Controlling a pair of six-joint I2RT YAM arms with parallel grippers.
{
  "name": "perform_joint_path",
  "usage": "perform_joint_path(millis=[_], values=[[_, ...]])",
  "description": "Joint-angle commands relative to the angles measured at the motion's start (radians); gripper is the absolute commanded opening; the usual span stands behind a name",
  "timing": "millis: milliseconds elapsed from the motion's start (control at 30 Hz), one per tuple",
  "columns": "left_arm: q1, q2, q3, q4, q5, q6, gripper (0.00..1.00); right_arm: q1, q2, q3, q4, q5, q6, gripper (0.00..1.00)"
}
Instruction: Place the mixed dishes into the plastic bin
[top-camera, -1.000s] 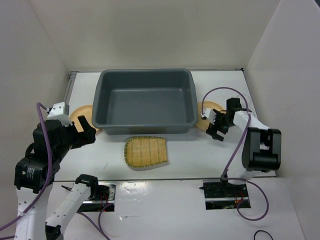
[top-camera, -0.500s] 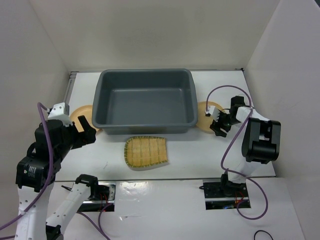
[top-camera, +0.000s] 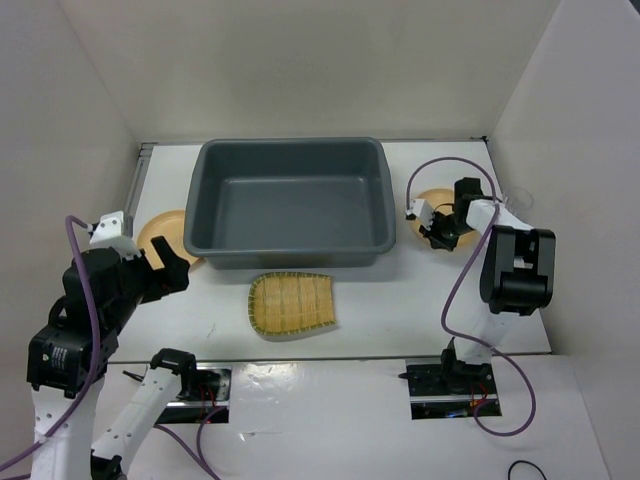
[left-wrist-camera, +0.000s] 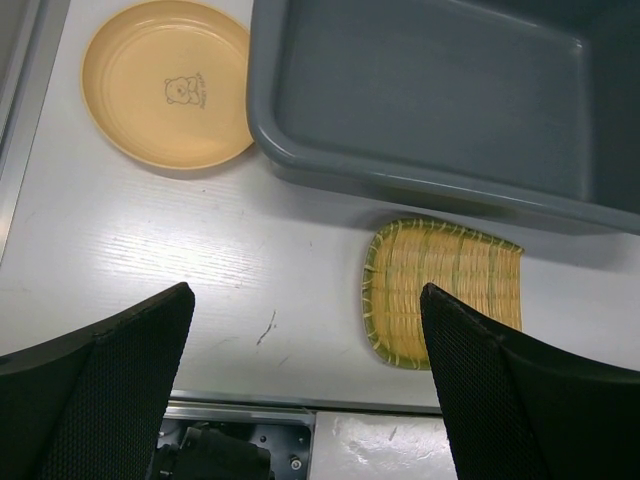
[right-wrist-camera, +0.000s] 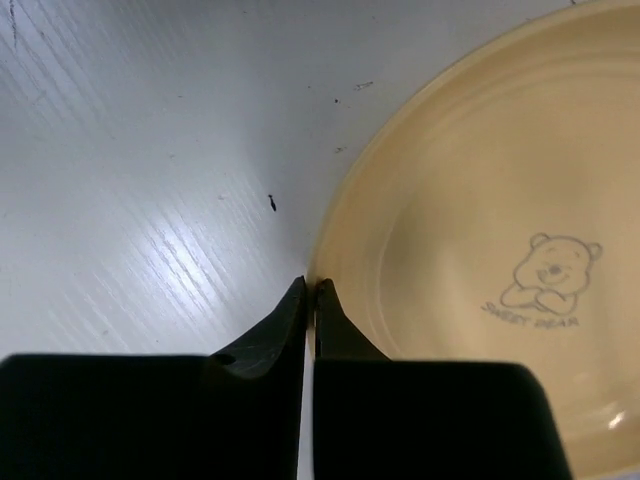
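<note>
tan right plate (right-wrist-camera: 480, 200), lying just right of the grey plastic bin (top-camera: 290, 150), now has the right end effector (right-wrist-camera: 311, 290) moved in and pinching its rim; lifting looks next; left end effector (left-wrist-camera: 305, 300) spread, hovering over the near-left tabletop (left-wrist-camera: 150, 250)

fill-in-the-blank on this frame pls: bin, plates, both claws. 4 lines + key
1. The plastic bin is ____.
2. The left claw hangs over the table with its jaws ____.
3. The right claw has its tips at the rim of a tan ____.
4. The left plate carries a printed ____.
Missing words: empty; open; plate; bear.
</note>
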Motion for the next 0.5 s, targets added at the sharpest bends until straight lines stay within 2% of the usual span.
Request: perform_joint_path(millis=[0, 333, 467], values=[[-0.004, 0.005, -0.005, 0.028, -0.010, -0.022, 1.00, -0.017, 0.028, 0.010, -0.146, 0.025, 0.034, 0.00], [-0.004, 0.014, -0.005, 0.028, -0.029, -0.023, 1.00, 0.012, -0.178, 0.206, -0.224, -0.111, 0.078, 0.00], [-0.004, 0.014, -0.005, 0.028, -0.029, -0.023, 1.00, 0.083, -0.274, 0.301, -0.157, -0.131, 0.152, 0.00]])
